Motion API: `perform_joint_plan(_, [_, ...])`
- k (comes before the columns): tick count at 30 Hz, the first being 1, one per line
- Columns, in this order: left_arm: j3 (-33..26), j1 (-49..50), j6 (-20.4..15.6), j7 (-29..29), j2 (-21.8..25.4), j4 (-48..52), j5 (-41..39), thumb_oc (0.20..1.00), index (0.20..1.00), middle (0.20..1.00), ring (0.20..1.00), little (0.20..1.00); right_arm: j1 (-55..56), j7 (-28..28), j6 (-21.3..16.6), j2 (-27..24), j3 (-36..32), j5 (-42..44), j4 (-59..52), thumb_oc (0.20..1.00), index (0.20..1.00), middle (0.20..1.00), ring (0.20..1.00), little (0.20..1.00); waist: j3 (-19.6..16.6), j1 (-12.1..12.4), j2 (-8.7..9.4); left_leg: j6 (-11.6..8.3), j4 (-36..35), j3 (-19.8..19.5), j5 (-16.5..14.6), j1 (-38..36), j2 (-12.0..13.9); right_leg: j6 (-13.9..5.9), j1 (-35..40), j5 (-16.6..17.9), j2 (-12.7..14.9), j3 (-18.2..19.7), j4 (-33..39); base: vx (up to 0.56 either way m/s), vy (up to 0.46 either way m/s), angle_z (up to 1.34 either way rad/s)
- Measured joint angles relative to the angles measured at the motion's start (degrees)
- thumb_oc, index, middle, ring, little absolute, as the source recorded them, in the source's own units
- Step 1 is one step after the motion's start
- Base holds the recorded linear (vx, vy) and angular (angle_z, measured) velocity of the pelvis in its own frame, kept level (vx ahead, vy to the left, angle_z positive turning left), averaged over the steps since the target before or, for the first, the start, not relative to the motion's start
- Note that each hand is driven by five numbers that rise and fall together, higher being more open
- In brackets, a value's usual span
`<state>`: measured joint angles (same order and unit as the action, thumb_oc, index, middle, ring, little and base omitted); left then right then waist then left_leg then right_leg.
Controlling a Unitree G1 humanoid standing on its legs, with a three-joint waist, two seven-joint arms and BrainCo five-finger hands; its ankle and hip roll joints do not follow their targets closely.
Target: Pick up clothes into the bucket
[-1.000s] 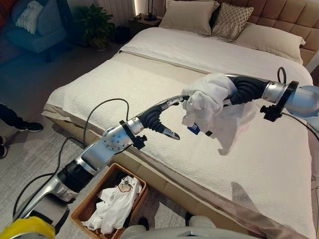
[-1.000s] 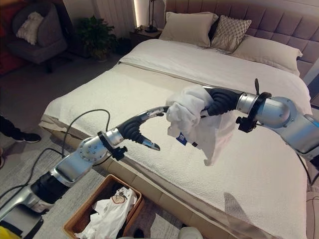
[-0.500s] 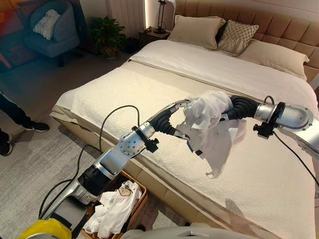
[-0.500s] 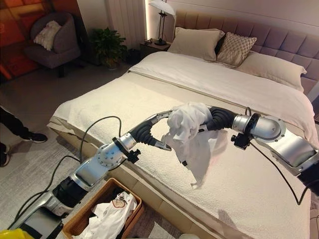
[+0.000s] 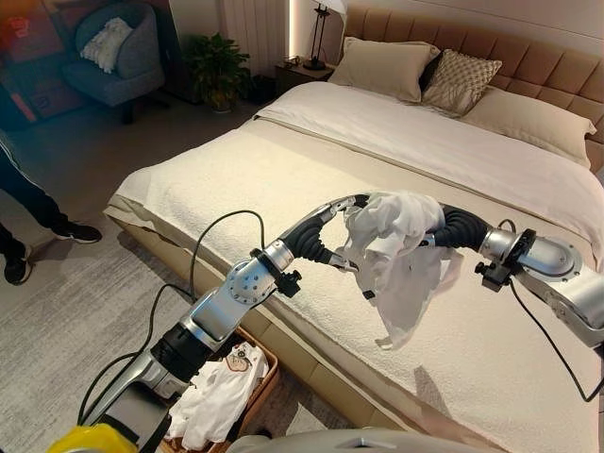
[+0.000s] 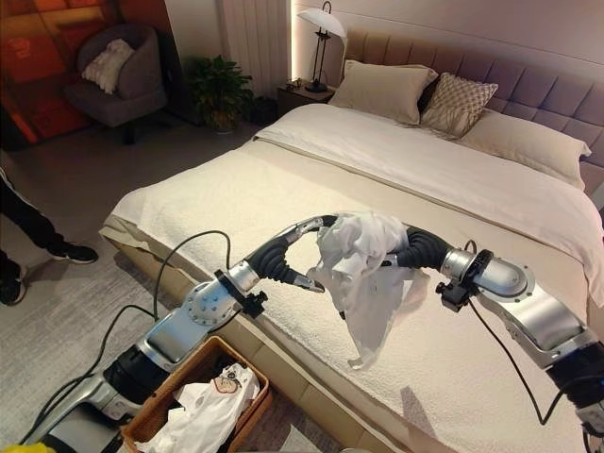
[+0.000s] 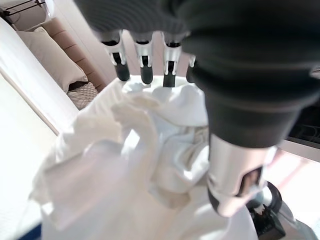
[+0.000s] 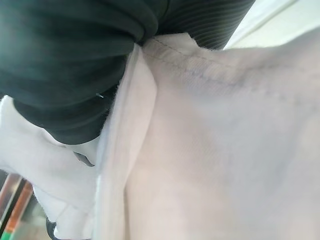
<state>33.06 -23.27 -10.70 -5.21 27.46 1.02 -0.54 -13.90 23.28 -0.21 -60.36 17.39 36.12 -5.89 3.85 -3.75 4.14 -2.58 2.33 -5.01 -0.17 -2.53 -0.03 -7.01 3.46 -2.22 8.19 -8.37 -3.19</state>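
A white garment (image 5: pixel 396 247) hangs bunched above the bed, draped over my right hand (image 5: pixel 455 227), whose fingers are buried under the cloth. A long tail of it dangles toward the bed's near edge. My left hand (image 5: pixel 316 226) reaches in from the left and is open. Its straight fingertips (image 7: pixel 145 73) touch the top of the bundle and the thumb (image 7: pixel 230 175) stands apart below it. The wicker basket (image 6: pixel 247 366) sits on the floor beside the bed at the lower left. It holds a heap of white clothes (image 5: pixel 212 392).
The bed (image 5: pixel 264 179) with a cream cover spans the middle, with pillows (image 5: pixel 387 66) at its head. A person's legs (image 5: pixel 24 203) stand on the carpet at the far left. An armchair (image 5: pixel 118 52), a plant (image 5: pixel 219 66) and a lamp (image 6: pixel 321 24) stand at the back.
The whole view has shifted with the camera. My right hand has brought the garment right up against my left hand, and the cloth now hangs in a longer tail from my right hand.
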Motion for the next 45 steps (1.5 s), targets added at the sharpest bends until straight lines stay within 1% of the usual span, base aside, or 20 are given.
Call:
perform_joint_plan(1, [-0.6,0.7,-0.01,0.0,-0.1,0.09,0.62,1.0,1.0,1.0,1.0,1.0,1.72,-0.17,0.01,0.93,-2.42,0.65,0.26,0.2,0.2,0.2,0.2,0.2,0.0,0.0,0.0,0.0,-0.13,0.0,0.0,-0.07,0.02,-0.05,0.19,0.03,-0.03,-0.02,0.39,0.0,0.0,0.0])
perform_joint_plan(4, [-1.14,1.7,0.08,-0.01,0.12,0.11,1.62,1.0,1.0,1.0,1.0,1.0,4.03,-1.43,-0.09,2.3,-6.17,0.79,1.97,0.2,0.2,0.2,0.2,0.2,0.03,-0.05,0.08,0.0,-0.27,0.0,0.0,-0.18,0.03,-0.06,0.24,0.04,-0.05,-0.03,0.48,0.0,0.0,0.0])
perform_joint_plan(5, [-1.38,2.41,0.08,-0.01,0.15,0.11,1.76,1.0,1.0,1.0,1.0,1.0,5.21,-2.76,-0.13,3.65,-8.5,0.78,4.08,0.2,0.2,0.2,0.2,0.2,0.03,-0.03,0.14,0.0,-0.36,0.01,0.0,-0.28,0.0,-0.06,0.31,0.04,-0.04,-0.03,0.5,0.0,0.0,0.0])
perform_joint_plan(7, [-2.25,3.38,0.14,-0.02,0.16,0.11,2.03,1.0,1.0,1.0,1.0,1.0,5.55,-4.14,-0.13,3.87,-9.37,0.77,6.48,0.2,0.2,0.2,0.2,0.2,0.04,-0.13,0.16,0.01,-0.57,0.04,0.01,-0.45,-0.04,-0.07,0.36,0.04,0.0,-0.03,0.57,0.0,0.0,0.0])
perform_joint_plan(10, [-2.82,3.78,0.15,-0.03,0.14,0.11,2.06,1.0,1.0,1.0,1.0,1.0,8.01,-4.83,-0.11,3.84,-10.99,0.55,7.22,0.2,0.2,0.2,0.2,0.2,0.1,-0.07,0.27,0.1,-0.93,-0.01,0.07,-0.86,0.01,-0.07,0.72,0.04,-0.05,-0.09,0.75,0.0,0.0,0.0])
perform_joint_plan(14, [-3.05,4.44,0.18,-0.43,0.24,0.11,2.46,1.0,1.0,1.0,1.0,1.0,11.73,-3.95,0.18,3.8,-11.91,0.52,7.23,0.2,0.2,0.2,0.2,0.2,0.12,-0.16,0.31,0.1,-1.03,-0.21,0.07,-0.88,-0.04,-0.23,1.21,0.15,-0.06,-0.36,1.47,0.0,-0.001,0.01])
perform_joint_plan(20, [-3.05,4.44,0.18,-1.16,0.29,0.11,4.26,1.0,1.0,1.0,1.0,1.0,12.09,-2.38,0.53,3.86,-11.9,0.51,7.23,0.2,0.2,0.2,0.2,0.2,0.18,-0.14,0.41,0.09,-1.09,-0.5,0.08,-0.82,-0.06,-0.24,1.31,0.15,-0.05,-0.65,1.61,0.0,-0.001,0.01])
perform_joint_plan(24, [-3.03,4.42,0.18,-1.44,0.31,0.11,4.36,1.0,1.0,1.0,1.0,1.0,12.08,-1.07,0.66,3.95,-11.61,0.58,7.23,0.2,0.2,0.2,0.2,0.2,0.28,-0.11,0.57,0.09,-1.1,-0.6,0.08,-0.79,-0.08,-0.25,1.34,0.15,-0.05,-0.75,1.62,0.0,0.0,0.0])
perform_joint_plan(28, [-2.65,3.84,0.16,-1.54,0.55,0.11,5.33,1.0,1.0,1.0,1.0,1.0,11.82,0.0,1.79,6.02,-9.53,1.84,7.49,0.2,0.2,0.2,0.2,0.2,0.5,-0.16,1.02,0.09,-1.08,-0.89,0.08,-0.76,-0.07,-0.25,1.39,0.14,-0.11,-0.84,1.62,0.0,0.0,0.0])
perform_joint_plan(30, [0.08,1.33,0.16,-2.62,1.81,0.12,5.59,1.0,1.0,1.0,1.0,1.0,11.57,1.01,3.53,6.86,-5.09,4.68,8.34,0.2,0.2,0.2,0.2,0.2,0.58,-0.08,1.24,0.04,-1.04,-1.3,0.11,-0.67,-0.14,-0.25,1.52,0.14,-0.05,-1.24,1.63,0.0,-0.007,0.08])
perform_joint_plan(38, [1.82,-0.19,0.18,-3.87,1.53,0.12,6.6,1.0,1.0,1.0,1.0,1.0,11.34,3.9,6.86,10.62,0.62,10.69,7.74,0.2,0.2,0.2,0.2,0.2,0.61,-0.04,1.27,0.02,-1.05,-1.45,0.12,-0.73,-0.17,-0.25,2.02,0.14,-0.07,-1.68,2.19,0.0,-0.006,0.02])
perform_joint_plan(45, [1.79,-0.53,0.18,-3.83,1.26,0.11,6.77,1.0,1.0,1.0,1.0,1.0,11.33,4.81,7.43,11.69,1.8,12.82,4.43,0.2,0.2,0.2,0.2,0.2,0.62,0.0,1.28,0.01,-1.05,-1.49,0.12,-0.79,-0.22,-0.25,2.19,0.14,-0.01,-1.75,2.32,0.0,0.0,0.0])
